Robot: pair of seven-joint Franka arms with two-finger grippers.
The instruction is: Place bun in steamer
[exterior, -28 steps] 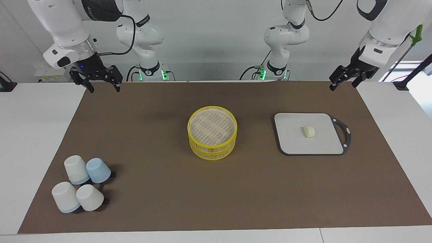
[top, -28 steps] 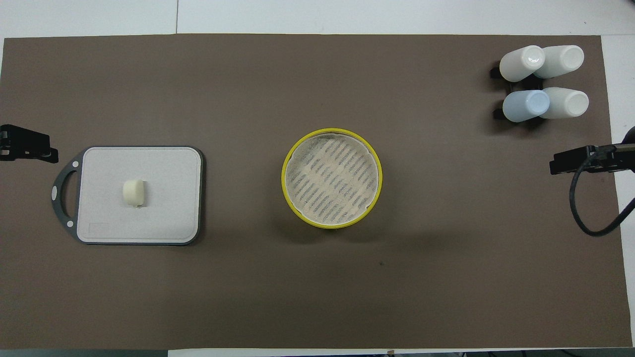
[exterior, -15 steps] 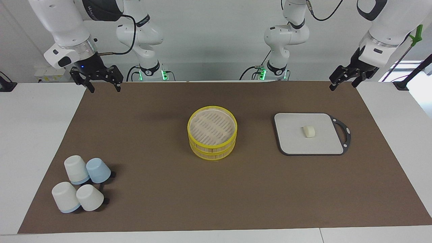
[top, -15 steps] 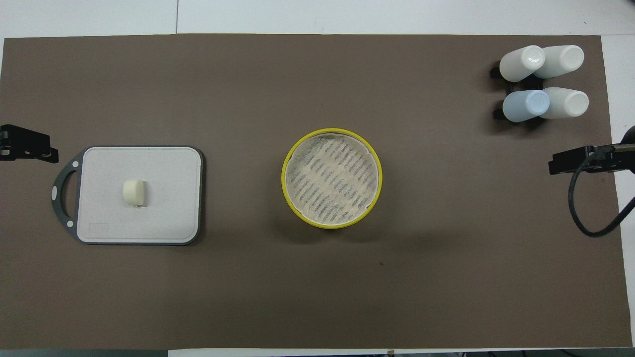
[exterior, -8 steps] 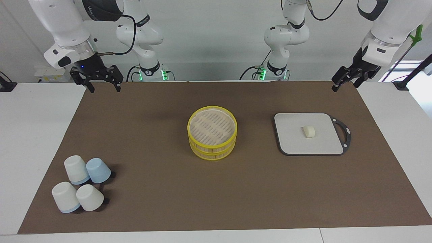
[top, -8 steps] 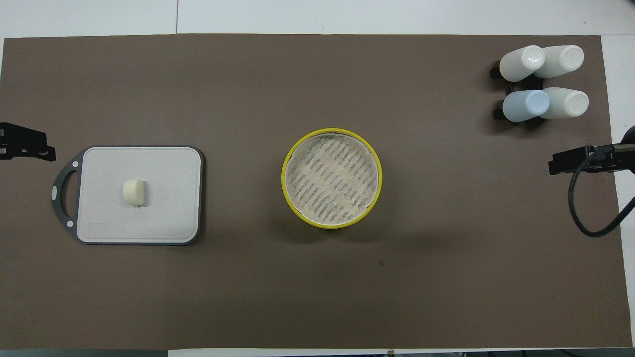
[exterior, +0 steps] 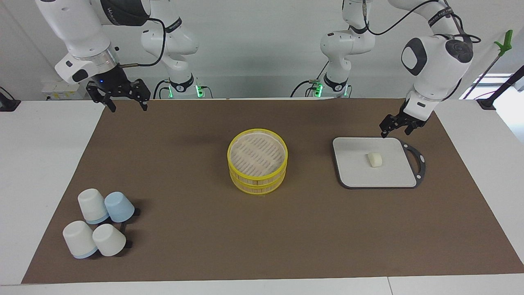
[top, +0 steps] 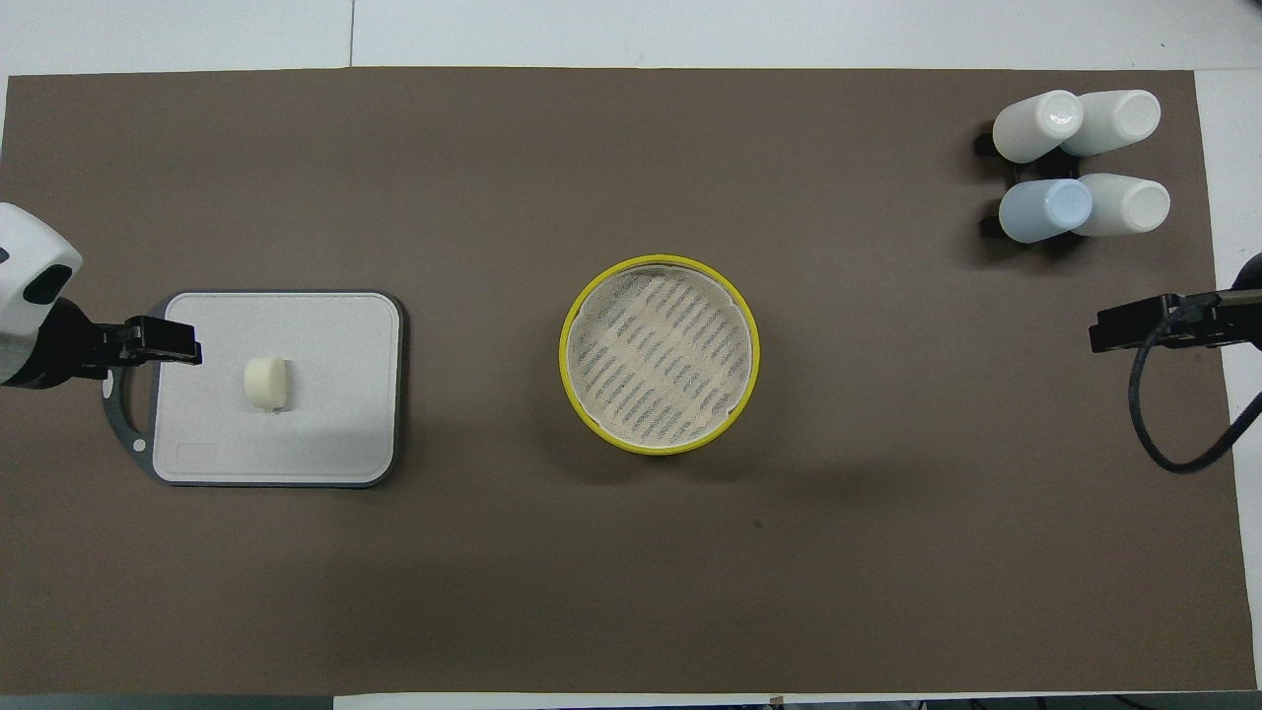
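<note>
The bun [exterior: 375, 159] [top: 264, 383], a small cream lump, lies in the middle of the grey board [exterior: 356, 174] [top: 330, 424]. The steamer [exterior: 257, 133] [top: 659, 264], two stacked pale-wood tiers with yellow rims, stands at the mat's centre with nothing in it. My left gripper [exterior: 395, 131] [top: 187, 342] hangs open over the board's handle end, a short way from the bun and not touching it. My right gripper [exterior: 126, 107] [top: 1109, 325] waits open in the air over the middle of the mat's edge at the right arm's end.
Several upturned cups [exterior: 100, 223] [top: 1080, 163], white and pale blue, cluster at the right arm's end, farther from the robots than the steamer. The board's dark loop handle [exterior: 418, 162] points toward the left arm's end of the table. A brown mat [exterior: 196, 229] covers the table.
My left arm has swung down and inward from the middle of the mat's edge to over the board's handle end, close to the bun. The right arm, bun and steamer have stayed put.
</note>
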